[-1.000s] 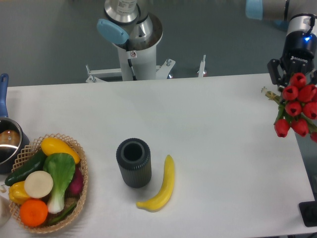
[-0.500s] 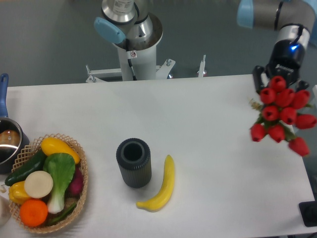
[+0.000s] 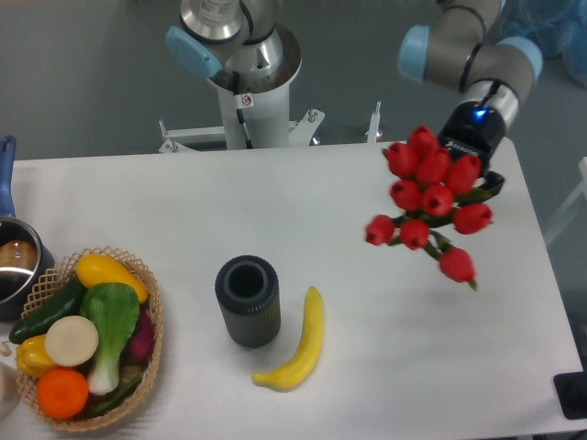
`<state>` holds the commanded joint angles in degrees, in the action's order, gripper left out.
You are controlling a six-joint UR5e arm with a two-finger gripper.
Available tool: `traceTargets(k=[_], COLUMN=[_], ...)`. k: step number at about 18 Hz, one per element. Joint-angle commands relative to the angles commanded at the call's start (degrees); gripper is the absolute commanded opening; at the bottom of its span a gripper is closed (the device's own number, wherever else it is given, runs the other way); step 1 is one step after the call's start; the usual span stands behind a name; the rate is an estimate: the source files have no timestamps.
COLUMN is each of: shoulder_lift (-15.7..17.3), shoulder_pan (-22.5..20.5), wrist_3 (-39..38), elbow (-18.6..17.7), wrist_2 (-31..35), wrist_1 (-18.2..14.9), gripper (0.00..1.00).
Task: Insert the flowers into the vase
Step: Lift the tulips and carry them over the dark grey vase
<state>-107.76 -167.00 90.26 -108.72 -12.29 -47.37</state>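
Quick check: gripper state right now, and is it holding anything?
Gripper: shut on the flowers, carried in the air over the table's right side; the fingers themselves are hidden behind the blooms. The vase is empty.

White flat desk (image 3: 385, 367), yellow curved banana (image 3: 303, 344) lying near its front edge, woven wicker basket (image 3: 151, 302) at the left holding an orange, yellow pepper, green cucumber, leafy green, steel saucepan with blue handle (image 3: 11, 257) at the left edge
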Motion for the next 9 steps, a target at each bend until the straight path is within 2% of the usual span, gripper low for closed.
traceTargets(k=[5, 9], shoulder_lift=[-0.52, -0.44], shoulder_pan=[4.92, 7.03], wrist_3=[2.46, 2.46], elbow=[-0.35, -0.44], wrist_2=[-4.05, -7.83], wrist_1=[0.0, -0.09], gripper=[0.33, 0.33])
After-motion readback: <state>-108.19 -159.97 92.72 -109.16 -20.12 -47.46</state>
